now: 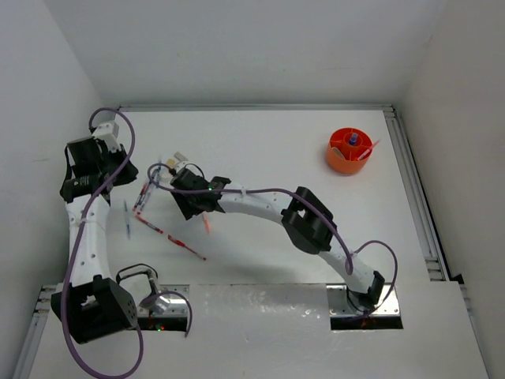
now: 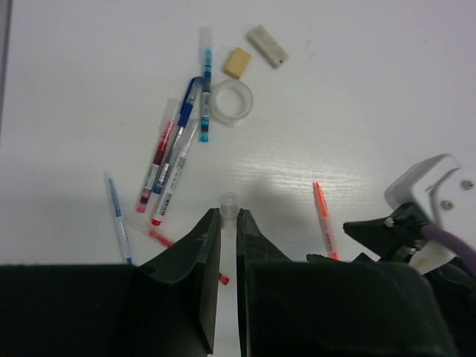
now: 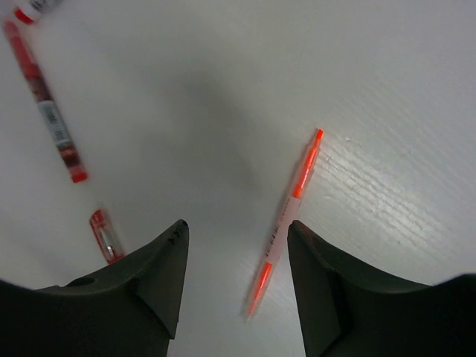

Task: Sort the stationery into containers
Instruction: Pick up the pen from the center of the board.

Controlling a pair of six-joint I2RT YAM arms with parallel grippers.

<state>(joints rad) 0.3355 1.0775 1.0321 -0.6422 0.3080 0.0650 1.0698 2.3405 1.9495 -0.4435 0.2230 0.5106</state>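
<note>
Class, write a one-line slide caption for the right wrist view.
Open right gripper above the white table, an orange pen partly between its jaws, a red pen farther left.

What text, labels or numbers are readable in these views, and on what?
No text is legible anywhere.
Red pen: white barcode-style label, too blurred to read.
Orange pen: faint barrel print, too small to read.
Clustered pens: white labels, too small to read.
Orange tub: no marking visible.
</note>
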